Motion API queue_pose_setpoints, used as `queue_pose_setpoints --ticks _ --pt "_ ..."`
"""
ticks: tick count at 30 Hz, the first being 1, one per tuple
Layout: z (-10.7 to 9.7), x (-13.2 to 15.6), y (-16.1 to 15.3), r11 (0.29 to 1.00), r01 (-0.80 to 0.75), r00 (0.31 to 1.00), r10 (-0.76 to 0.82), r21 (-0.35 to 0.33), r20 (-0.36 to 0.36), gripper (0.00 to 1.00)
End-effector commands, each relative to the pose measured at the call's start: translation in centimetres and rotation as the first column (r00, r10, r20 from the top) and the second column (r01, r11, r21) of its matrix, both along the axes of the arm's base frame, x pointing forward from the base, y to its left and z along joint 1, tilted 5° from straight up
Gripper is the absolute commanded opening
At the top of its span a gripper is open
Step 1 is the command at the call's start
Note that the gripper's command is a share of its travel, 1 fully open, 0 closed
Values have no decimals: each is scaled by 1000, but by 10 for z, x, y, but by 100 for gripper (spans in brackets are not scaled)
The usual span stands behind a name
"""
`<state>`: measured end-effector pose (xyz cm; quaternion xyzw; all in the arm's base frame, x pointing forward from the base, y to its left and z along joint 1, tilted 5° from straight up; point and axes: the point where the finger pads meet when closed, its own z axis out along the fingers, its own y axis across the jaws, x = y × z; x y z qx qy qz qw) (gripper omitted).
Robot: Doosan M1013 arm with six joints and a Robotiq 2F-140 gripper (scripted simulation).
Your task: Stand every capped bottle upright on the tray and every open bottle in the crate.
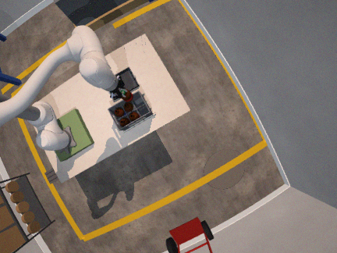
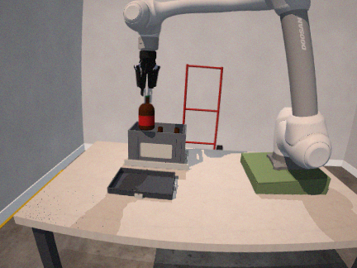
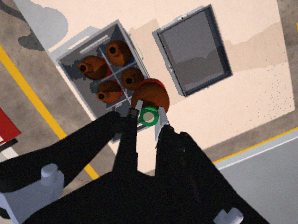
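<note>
My gripper is shut on the neck of a brown bottle with a green cap and red label. The bottle hangs upright, its base at about the rim of the grey crate, above the crate's corner nearest the tray. It also shows in the wrist view between my fingers, and in the overhead view. Several open brown bottles stand in the crate's compartments. The dark tray lies flat and empty in front of the crate; it also shows in the wrist view and the overhead view.
The arm's green base block sits at the right of the table. A red hand truck stands behind the table. The table's front edge is near the tray.
</note>
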<state>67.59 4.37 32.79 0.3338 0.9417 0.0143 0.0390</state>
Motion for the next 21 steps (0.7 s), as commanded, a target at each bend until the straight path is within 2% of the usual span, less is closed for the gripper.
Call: queue_pose_setpoints --ticks 1,21 --pt "0 -6 5 1000 0 1000 0 0 0 0" --pt "-4 -44 36 1000 0 1000 0 0 0 0"
